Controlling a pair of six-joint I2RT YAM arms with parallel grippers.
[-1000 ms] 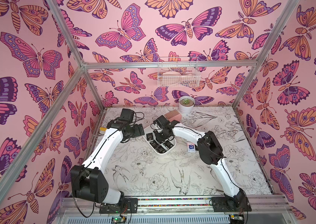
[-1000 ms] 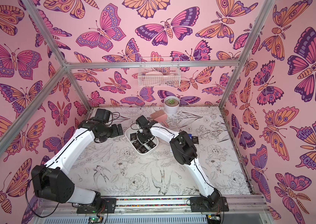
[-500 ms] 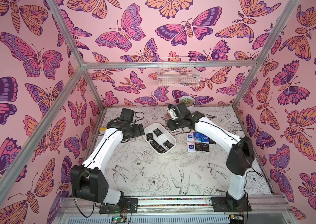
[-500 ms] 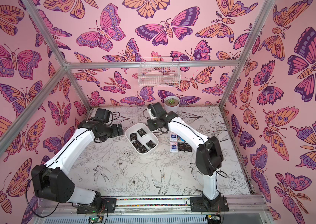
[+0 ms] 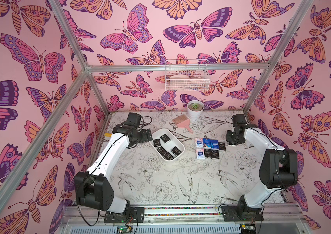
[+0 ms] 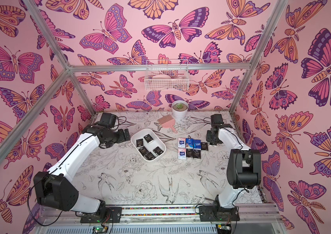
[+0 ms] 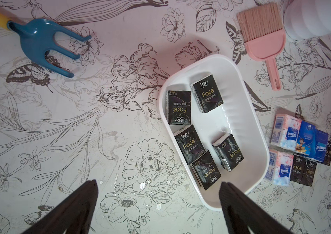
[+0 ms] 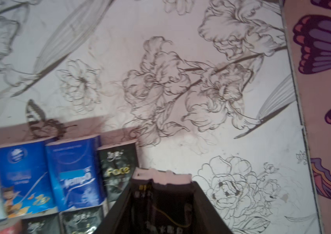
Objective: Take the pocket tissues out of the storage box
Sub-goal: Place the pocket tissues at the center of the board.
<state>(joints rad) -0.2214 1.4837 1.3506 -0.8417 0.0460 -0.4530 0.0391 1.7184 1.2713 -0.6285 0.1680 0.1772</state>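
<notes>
Five pocket tissues point(image 5: 165, 147) in storage box point(image 5: 178, 144); right pincer point(image 8: 161, 202) grasping black packet; left pincer point(image 7: 158, 194) released.

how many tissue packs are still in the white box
5, all black. Two lie side by side at the storage box's far end; three cluster toward its near end, two of them overlapping. None appears hidden beneath.

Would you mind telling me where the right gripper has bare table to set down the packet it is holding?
The right gripper holds a black packet. Bare table lies between the laid-out packets and the right wall, beside the end black one. The wide front is also bare. Between the storage box and the rows it is crowded.
</notes>
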